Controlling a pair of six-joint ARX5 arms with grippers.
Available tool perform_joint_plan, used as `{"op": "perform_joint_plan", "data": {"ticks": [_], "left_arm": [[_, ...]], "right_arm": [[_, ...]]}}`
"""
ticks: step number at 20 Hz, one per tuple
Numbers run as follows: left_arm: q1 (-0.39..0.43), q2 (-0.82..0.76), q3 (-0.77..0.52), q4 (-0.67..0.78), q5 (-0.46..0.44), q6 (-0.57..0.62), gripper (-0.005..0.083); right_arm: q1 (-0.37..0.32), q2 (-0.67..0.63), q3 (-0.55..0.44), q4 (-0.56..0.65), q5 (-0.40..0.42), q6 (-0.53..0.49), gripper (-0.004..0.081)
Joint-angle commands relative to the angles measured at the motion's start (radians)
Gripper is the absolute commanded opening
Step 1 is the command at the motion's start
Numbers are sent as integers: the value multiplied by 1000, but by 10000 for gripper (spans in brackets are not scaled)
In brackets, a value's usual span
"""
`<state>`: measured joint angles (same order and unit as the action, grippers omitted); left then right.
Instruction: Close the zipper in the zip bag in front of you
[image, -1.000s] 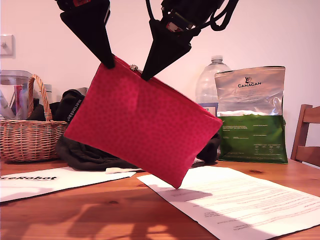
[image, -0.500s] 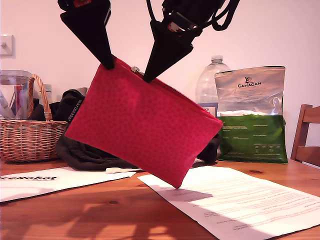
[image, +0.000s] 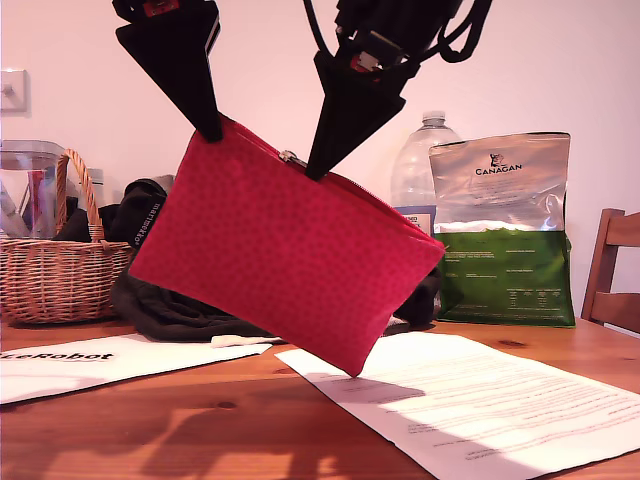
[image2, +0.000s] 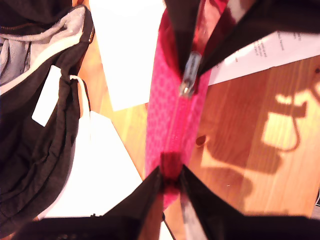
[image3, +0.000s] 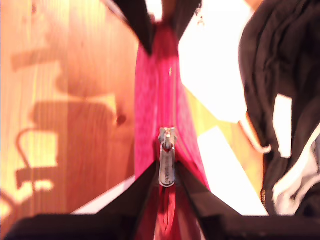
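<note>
The red-pink zip bag (image: 280, 250) hangs tilted above the wooden table, held up by both grippers along its upper edge. My first gripper (image: 213, 130) is shut on the bag's raised end at the exterior view's left; the first wrist view shows its fingers (image2: 171, 175) pinching the fabric where the zipper (image2: 175, 130) ends. My second gripper (image: 316, 170) is shut on the silver pull tab (image: 293, 158), which lies between its fingertips (image3: 166, 155). The zipper looks joined between the two grippers; the stretch beyond the tab is visible in the exterior view.
Below the bag lie printed paper sheets (image: 480, 400) and a white LeRobot sheet (image: 100, 360). Behind stand a wicker basket (image: 60, 270), a black garment (image: 170, 300), a water bottle (image: 425, 160) and a green-and-silver Canagan bag (image: 505, 230). A chair (image: 612, 270) shows at the exterior view's right.
My second gripper has slid the pull tab along the zipper towards the exterior view's right, away from my first gripper. The bag and first gripper have hardly moved.
</note>
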<state>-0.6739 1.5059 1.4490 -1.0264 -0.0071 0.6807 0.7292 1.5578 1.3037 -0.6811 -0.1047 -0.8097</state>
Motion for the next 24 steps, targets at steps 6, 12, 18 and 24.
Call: {"op": "perform_joint_plan", "data": {"ticks": [6, 12, 18, 24], "left_arm": [[29, -8, 0, 2, -28, -26, -22], [43, -8, 0, 2, -28, -26, -22], [44, -8, 0, 2, -28, -26, -22], [56, -8, 0, 2, -28, -27, -22]], "right_arm": [[-32, 10, -11, -67, 13, 18, -13], [-57, 10, -11, -112, 26, 28, -13], [-89, 10, -11, -151, 54, 37, -13], [-112, 10, -11, -211, 101, 51, -13]]}}
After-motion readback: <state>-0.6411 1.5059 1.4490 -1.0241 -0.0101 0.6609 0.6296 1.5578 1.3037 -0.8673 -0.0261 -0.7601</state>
